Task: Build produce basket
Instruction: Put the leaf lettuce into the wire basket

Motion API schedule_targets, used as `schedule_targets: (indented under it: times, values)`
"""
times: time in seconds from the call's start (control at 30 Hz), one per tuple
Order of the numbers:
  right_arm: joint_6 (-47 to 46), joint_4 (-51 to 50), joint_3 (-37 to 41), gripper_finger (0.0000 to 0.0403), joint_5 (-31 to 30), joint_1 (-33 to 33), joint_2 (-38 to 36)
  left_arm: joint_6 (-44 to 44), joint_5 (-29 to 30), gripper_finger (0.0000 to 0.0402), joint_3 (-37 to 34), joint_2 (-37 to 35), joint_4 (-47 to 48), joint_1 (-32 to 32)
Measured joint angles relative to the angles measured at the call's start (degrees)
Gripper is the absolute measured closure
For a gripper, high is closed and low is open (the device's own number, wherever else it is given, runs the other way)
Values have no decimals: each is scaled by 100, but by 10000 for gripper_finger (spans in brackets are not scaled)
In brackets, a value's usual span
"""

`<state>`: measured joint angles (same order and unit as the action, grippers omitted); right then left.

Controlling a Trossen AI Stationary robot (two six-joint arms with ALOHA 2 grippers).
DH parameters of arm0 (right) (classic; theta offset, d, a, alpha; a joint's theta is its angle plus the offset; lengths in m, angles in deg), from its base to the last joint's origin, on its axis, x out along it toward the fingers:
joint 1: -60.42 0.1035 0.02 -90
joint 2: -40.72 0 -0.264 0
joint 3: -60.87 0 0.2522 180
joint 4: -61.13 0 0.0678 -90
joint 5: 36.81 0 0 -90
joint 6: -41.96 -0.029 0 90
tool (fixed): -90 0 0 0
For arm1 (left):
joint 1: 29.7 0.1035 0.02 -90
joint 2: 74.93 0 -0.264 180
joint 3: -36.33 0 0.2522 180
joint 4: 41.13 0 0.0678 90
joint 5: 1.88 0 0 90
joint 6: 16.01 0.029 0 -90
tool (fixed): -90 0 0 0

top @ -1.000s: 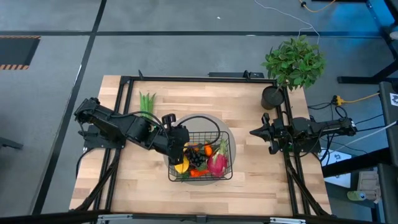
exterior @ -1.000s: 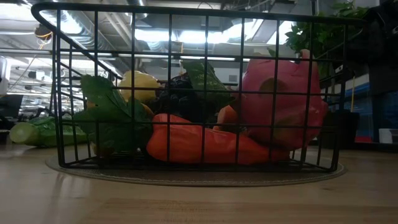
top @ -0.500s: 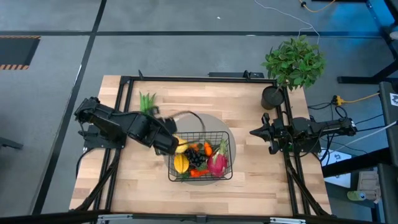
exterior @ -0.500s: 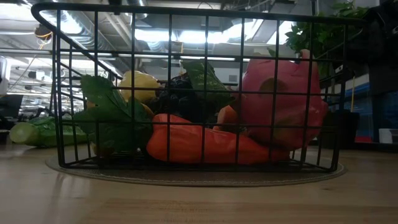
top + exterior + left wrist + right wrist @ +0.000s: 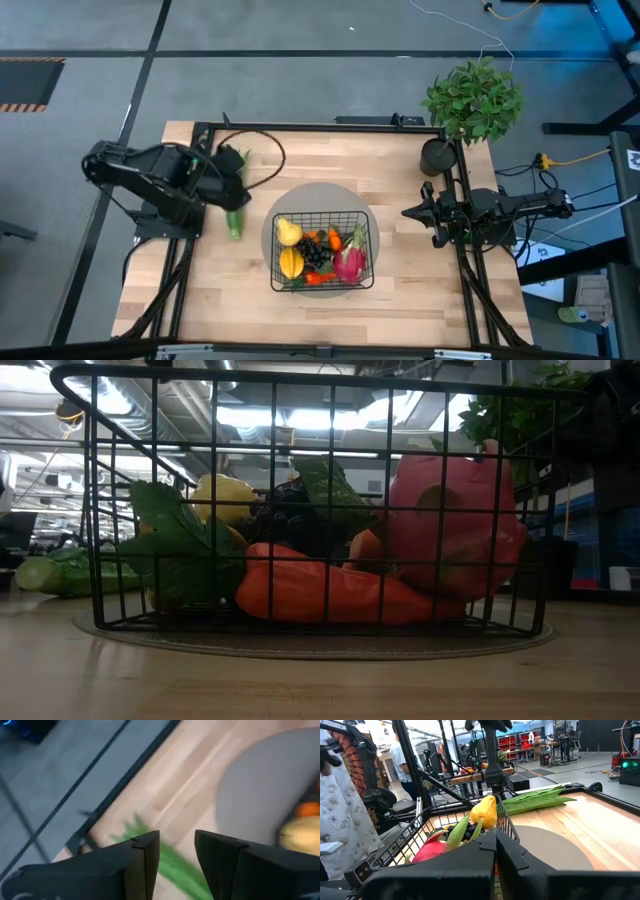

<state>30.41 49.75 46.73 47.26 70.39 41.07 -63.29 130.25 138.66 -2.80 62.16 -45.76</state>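
While the basket (image 5: 322, 250) sits on the round mat in the middle of the table (image 5: 420, 290), full of produce (image 5: 350, 262), your left claw (image 5: 232, 178) hangs at the left over the green stalks (image 5: 234, 220), fingers apart, gripping nothing. Your right claw (image 5: 409, 212) waits at the right, clenched tight.

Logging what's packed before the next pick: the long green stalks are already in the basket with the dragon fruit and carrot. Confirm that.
Not quite. The long green stalks lie on the table outside the basket, on its left-arm side, under the left gripper, as the high view shows. The dragon fruit and carrot are in the basket.
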Motion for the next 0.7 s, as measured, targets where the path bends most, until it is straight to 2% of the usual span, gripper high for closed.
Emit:
schedule_targets:
  times: [0.2, 0.37, 0.53, 0.7]
  values:
    - [1, 2, -1, 398, 0, 0, 0, -455, -20, 243, -880, -218, 26, 592]
    - [1, 0, 0, 398, 0, 0, 0, -1112, -351, 196, -1585, -191, -33, 1011]
    - [1, 0, 0, 398, 2, 0, 0, -1402, -1274, 159, -2370, -136, -106, 1559]
    - [2, 0, -1, 398, 2, 0, 0, -1203, -2178, 149, -3058, -154, -413, 2281]
